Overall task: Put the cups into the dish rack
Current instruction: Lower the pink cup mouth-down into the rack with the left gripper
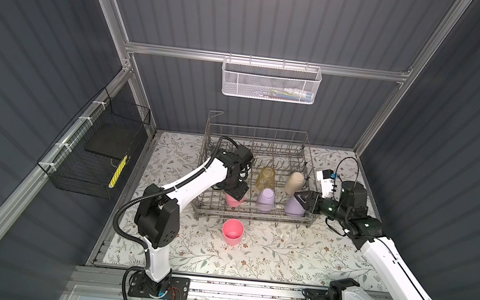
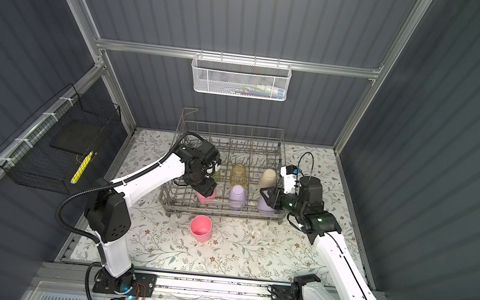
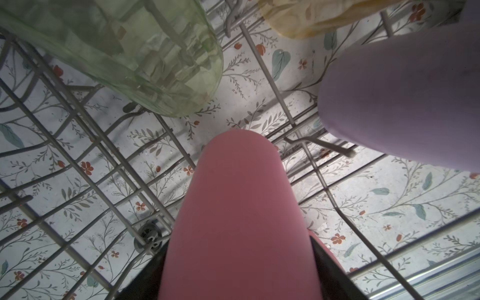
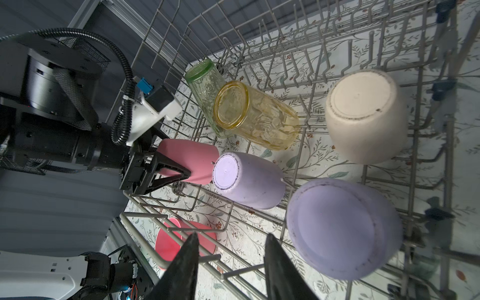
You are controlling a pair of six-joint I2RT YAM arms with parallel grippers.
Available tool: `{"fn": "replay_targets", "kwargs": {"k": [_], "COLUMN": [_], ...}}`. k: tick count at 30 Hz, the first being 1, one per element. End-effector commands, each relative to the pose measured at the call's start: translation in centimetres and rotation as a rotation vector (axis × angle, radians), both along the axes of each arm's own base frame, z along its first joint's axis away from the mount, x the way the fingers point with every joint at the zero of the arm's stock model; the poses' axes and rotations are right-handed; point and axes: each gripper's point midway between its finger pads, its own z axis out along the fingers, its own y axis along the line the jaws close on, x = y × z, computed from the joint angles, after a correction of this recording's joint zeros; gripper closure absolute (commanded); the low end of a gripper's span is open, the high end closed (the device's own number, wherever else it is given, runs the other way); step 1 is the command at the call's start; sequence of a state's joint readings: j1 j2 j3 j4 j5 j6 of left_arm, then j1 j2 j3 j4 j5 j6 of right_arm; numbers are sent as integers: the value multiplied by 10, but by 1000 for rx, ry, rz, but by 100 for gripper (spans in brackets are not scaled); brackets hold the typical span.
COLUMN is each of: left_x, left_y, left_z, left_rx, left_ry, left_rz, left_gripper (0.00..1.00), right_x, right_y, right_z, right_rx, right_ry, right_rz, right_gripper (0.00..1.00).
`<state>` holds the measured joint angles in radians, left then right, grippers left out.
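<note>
Top view, left arm (image 1: pixel 195 179) bent, gripping cup (image 1: pixel 234 202)

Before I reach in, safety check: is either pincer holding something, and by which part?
The left pincer grips the racked pink cup by its side wall; the right pincer is empty.

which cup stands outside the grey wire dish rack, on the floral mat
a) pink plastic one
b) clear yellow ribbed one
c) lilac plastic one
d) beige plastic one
a: a pink plastic cup stands mouth up on the floral mat, just in front of the grey wire dish rack.
</note>
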<state>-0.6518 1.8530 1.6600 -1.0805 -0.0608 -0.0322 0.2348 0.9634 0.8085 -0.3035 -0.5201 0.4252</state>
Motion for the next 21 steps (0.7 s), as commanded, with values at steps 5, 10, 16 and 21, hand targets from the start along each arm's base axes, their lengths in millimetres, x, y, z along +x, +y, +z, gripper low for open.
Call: {"fn": "replay_targets", "kwargs": {"k": [5, 10, 16, 21], "left_x": [-4, -8, -9, -10], "left_y": [3, 3, 5, 6], "left_z": [-10, -20, -28, -31], "left_rx": [71, 90, 113, 121], "left_ry": [15, 34, 41, 44], "left_rz": [-12, -2, 17, 29], "left_gripper": [38, 35, 26, 15], "right_x": [2, 4, 4, 3], "right_y": [0, 1, 0, -1], "right_z": [-6, -10, -12, -14], "right_rx": [3, 3, 5, 5], "right_ry": [6, 15, 23, 28], "right_rz": [13, 17, 15, 13], "right_gripper": [57, 57, 57, 57]}}
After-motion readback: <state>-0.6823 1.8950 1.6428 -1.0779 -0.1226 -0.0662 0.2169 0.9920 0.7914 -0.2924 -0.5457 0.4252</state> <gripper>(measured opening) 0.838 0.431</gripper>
